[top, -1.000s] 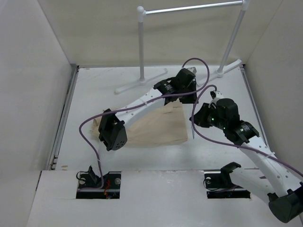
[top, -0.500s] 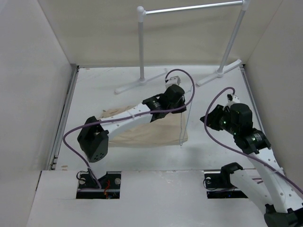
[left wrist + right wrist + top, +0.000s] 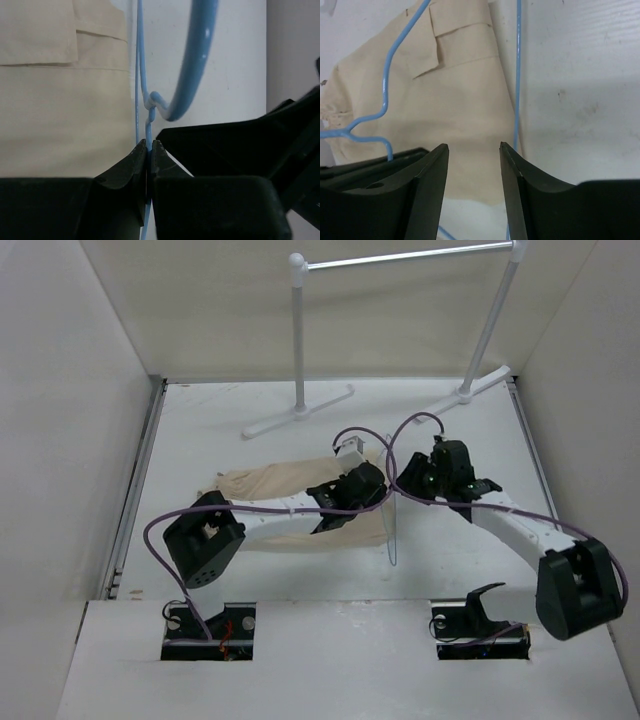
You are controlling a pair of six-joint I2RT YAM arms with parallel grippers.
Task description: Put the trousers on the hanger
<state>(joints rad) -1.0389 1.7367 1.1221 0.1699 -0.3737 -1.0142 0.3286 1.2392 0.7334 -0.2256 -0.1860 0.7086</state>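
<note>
Left wrist view showed the left gripper clamped on the hanger wire, just below the hook's twist. In the right wrist view, the right gripper stood open over the trousers, which lay flat at frame centre with the hanger's wire along their right edge. Judged best practice: hold the hanger steady, pinch one cloth edge only, then feed it through the triangle. No container was in view.

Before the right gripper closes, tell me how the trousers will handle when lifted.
Probably floppy: the trousers lie flat and rumpled, so they should drape from one grip. Likely light, since the cloth looks thin. They may slide on the thin wire hanger.
</note>
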